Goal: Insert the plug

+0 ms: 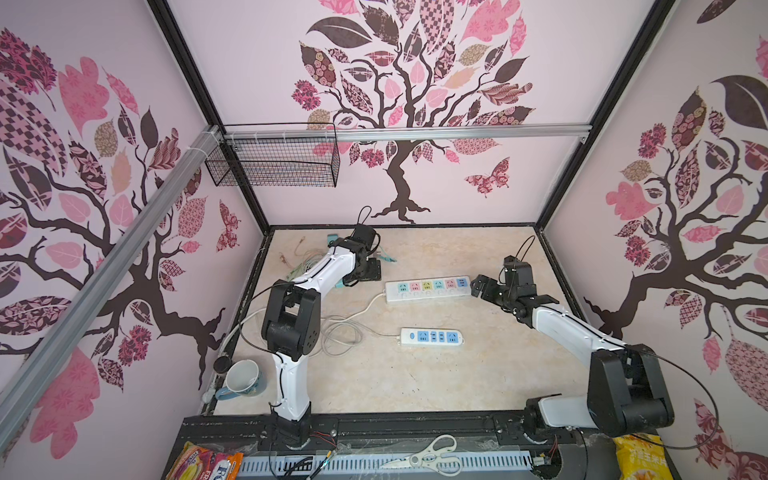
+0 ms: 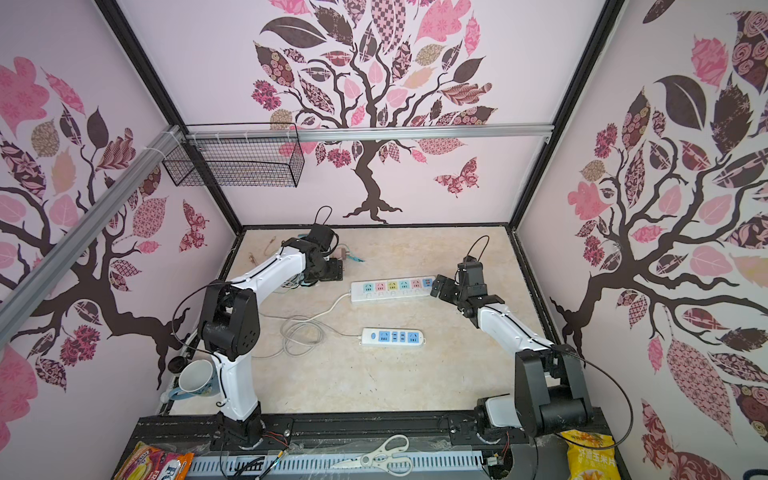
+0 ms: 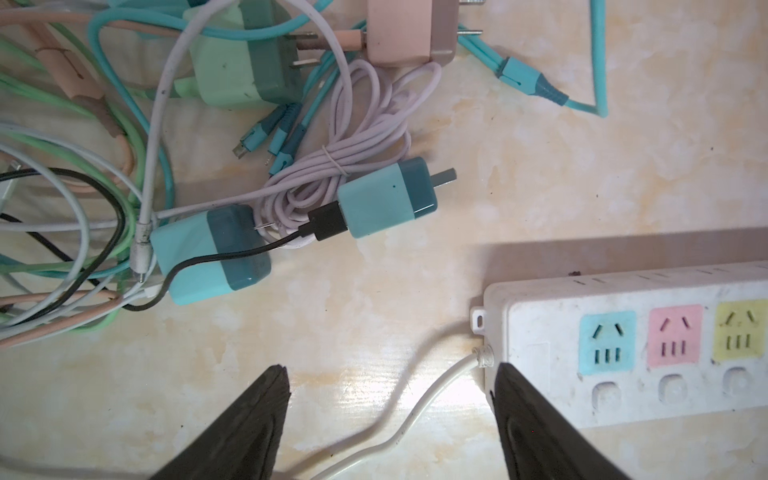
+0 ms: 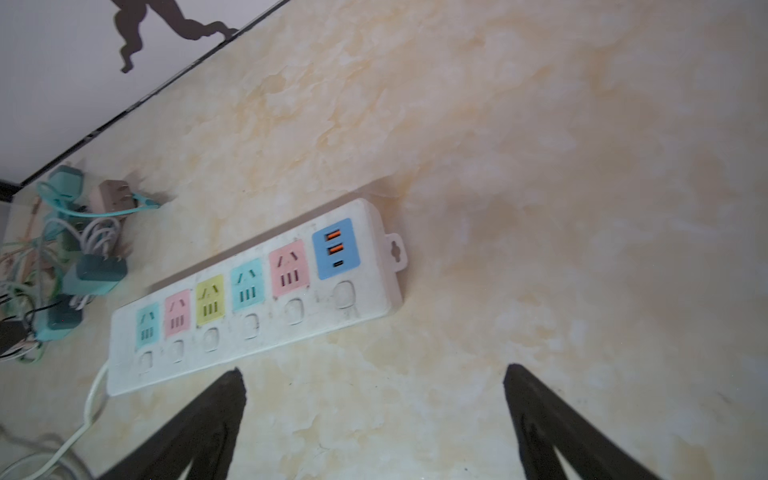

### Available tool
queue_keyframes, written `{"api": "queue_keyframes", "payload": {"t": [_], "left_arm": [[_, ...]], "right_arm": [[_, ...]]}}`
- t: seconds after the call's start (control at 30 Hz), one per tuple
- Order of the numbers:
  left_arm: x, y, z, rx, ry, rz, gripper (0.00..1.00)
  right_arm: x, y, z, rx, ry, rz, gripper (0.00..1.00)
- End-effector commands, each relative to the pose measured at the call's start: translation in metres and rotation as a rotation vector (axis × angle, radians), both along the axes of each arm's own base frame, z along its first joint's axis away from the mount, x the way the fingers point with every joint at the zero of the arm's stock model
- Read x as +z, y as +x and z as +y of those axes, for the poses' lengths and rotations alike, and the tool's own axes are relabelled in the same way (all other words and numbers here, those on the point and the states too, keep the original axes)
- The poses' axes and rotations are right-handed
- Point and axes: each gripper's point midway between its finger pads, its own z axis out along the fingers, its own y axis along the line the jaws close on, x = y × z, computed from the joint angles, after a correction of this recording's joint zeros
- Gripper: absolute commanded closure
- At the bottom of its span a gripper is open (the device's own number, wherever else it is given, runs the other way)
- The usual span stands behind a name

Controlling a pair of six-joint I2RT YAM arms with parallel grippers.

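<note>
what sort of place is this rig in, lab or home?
Probably a purpose-built robot booth, not a home: an aluminium frame rail and pink tree-print wall panels box in a marble-look tabletop, with the left arm and right arm bolted at its front.

both top views are bright and evenly lit by soft overhead light, with only faint shadows under the arms on the surface (image 1: 415,374). the wide lens stretches and splays the walls (image 1: 83,124) toward the edges. in the left wrist view a pale glare patch lies on the surface between the dark, soft-edged fingers (image 3: 249,424) of the left pincer (image 3: 390,368), and the power strip (image 3: 623,374) throws a broad soft shadow along its side away from the pincer. the right wrist view is hazy, washed out and slightly smeared. its charger pile (image 4: 62,270) is out of focus, and the right pincer (image 4: 375,368) is featureless black.
</note>
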Motion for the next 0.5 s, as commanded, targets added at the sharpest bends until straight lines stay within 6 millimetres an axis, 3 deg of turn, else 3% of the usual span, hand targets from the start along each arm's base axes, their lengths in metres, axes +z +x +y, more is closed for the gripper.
{"api": "queue_keyframes", "payload": {"t": [0.0,0.13,0.27,0.37,0.47], "left_arm": [[0.021,0.011,0.016,0.137,-0.013,-0.07,0.2],[0.047,0.0,0.045,0.233,-0.089,-0.16,0.17],[0.065,-0.026,0.077,0.301,-0.148,-0.225,0.12],[0.072,-0.049,0.092,0.33,-0.184,-0.241,0.09],[0.071,-0.07,0.103,0.369,-0.217,-0.233,0.05]], "right_arm": [[0.035,-0.002,0.05,0.237,0.159,-0.12,0.0],[0.046,0.002,0.107,0.452,0.044,-0.236,0.0],[0.043,0.012,0.167,0.688,-0.129,-0.319,0.0],[0.034,0.024,0.208,0.875,-0.279,-0.393,0.0],[0.009,0.039,0.24,1.043,-0.462,-0.431,0.0]]}}
